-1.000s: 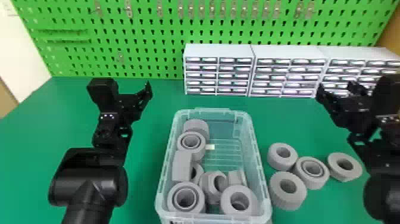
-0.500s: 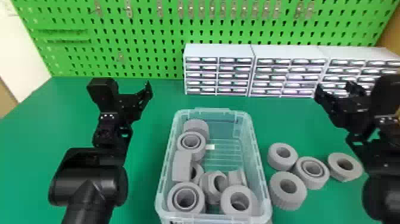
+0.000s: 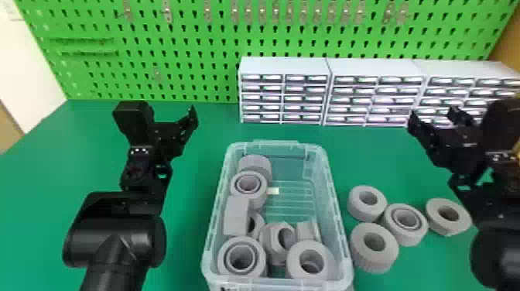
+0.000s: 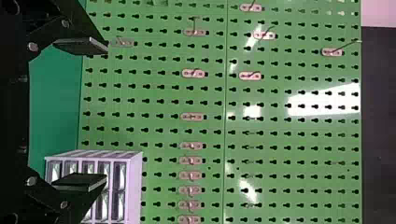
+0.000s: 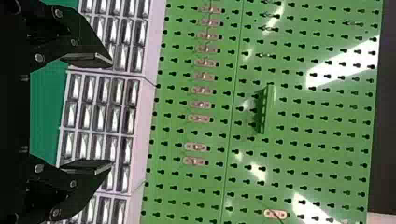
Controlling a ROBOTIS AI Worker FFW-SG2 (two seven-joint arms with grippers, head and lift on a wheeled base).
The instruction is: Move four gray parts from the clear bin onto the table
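Note:
In the head view my left gripper (image 3: pixel 170 116) is held left of the clear bin (image 3: pixel 336 201), and my right gripper (image 3: pixel 431 116) is above the table's right side. The left wrist view has the left gripper (image 4: pixel 106 114) open and holding nothing; the right gripper (image 5: pixel 112 114) in its wrist view is likewise open. Several gray parts, one of them a ring (image 3: pixel 242 257), lie jumbled in the bin along its left side and near end. On the table right of the bin rest several more, including a gray part (image 3: pixel 374 247) and another gray part (image 3: pixel 448 216).
White drawer cabinets (image 3: pixel 284 65) line the back of the green table (image 3: pixel 185 232). Behind them rises a green pegboard (image 3: pixel 185 65) with small metal hooks. The bin's tall walls surround its parts.

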